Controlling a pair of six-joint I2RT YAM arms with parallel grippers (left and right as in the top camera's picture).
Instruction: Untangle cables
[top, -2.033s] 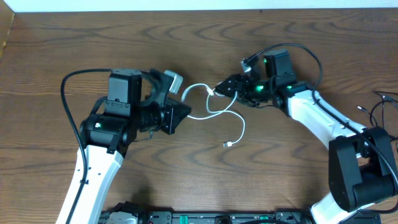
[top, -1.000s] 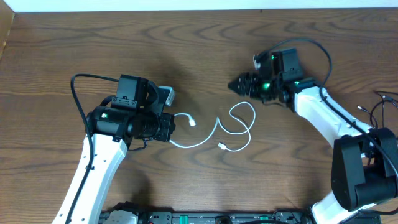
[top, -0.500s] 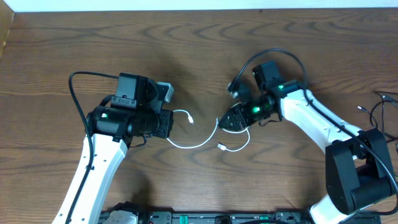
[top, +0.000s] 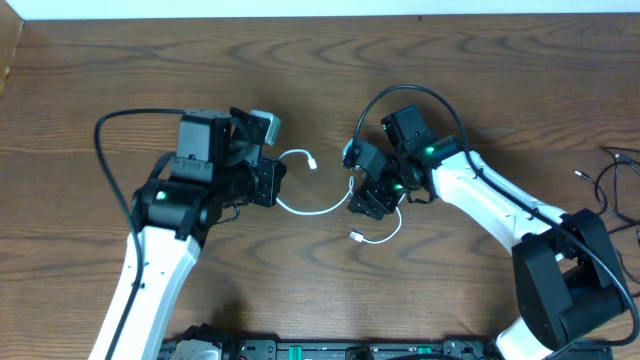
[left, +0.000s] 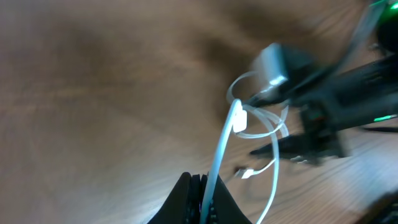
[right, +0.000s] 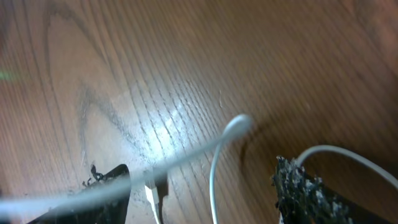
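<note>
between the left jaws, pressed together on the white cable (left: 219, 149) a little short of its first plug (left: 239, 118). over the same cable further along, right jaws spread apart, one finger on each side, not yet closed on it. against a second ago: brought the right jaws down from well clear of the loop onto it, hiding most of that loop from overhead; turned the left jaws, swinging the first plug up toward the far side of the desk (top: 100, 60). probably means a second hold is about to form, for drawing the loop open. second plug (top: 357, 237) free on the desk just below the right jaws. thin dark cord (top: 585, 177) well apart at the right edge, too small to say whether the black cable. wide bare desk beyond and to the left; tight between the two arms, less room rightward.
</note>
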